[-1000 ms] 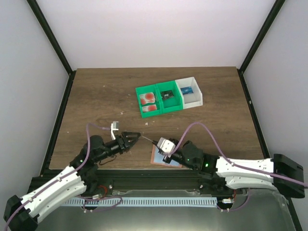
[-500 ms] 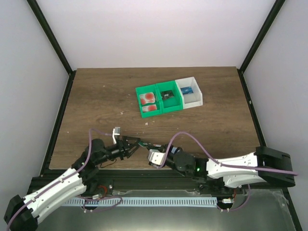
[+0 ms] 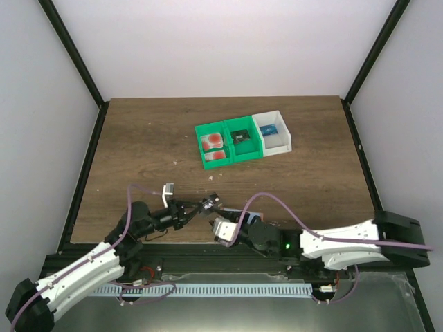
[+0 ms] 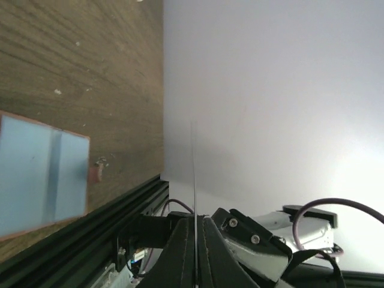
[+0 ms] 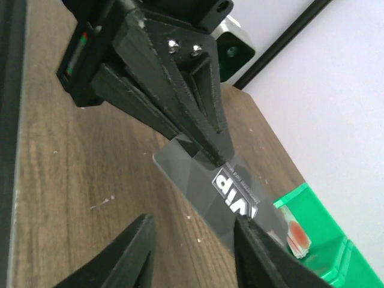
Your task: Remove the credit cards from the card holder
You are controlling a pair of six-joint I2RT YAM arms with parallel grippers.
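A thin dark grey credit card (image 5: 234, 192) marked "VIP" is pinched at one end by my left gripper (image 3: 196, 208), which is shut on it well above the table. From the left wrist the card (image 4: 195, 168) shows edge-on between the closed left gripper (image 4: 196, 219). My right gripper (image 5: 192, 252) stands open just short of the card's free end, its fingers (image 5: 129, 252) apart and touching nothing. The card holder (image 4: 36, 174), blue-grey inside with a salmon rim, lies open on the wood. In the top view the right arm mostly hides it.
At the back, a green bin (image 3: 213, 147) holds pale cards with red blots (image 5: 295, 231). A second green compartment (image 3: 242, 136) holds dark cards, and a white bin (image 3: 272, 130) holds something blue. The black frame rail (image 4: 90, 228) runs along the near table edge.
The dark card has passed from my right gripper to my left. The left jaws closed on it, and the right jaws opened and let go. The right arm shifted left and lower.
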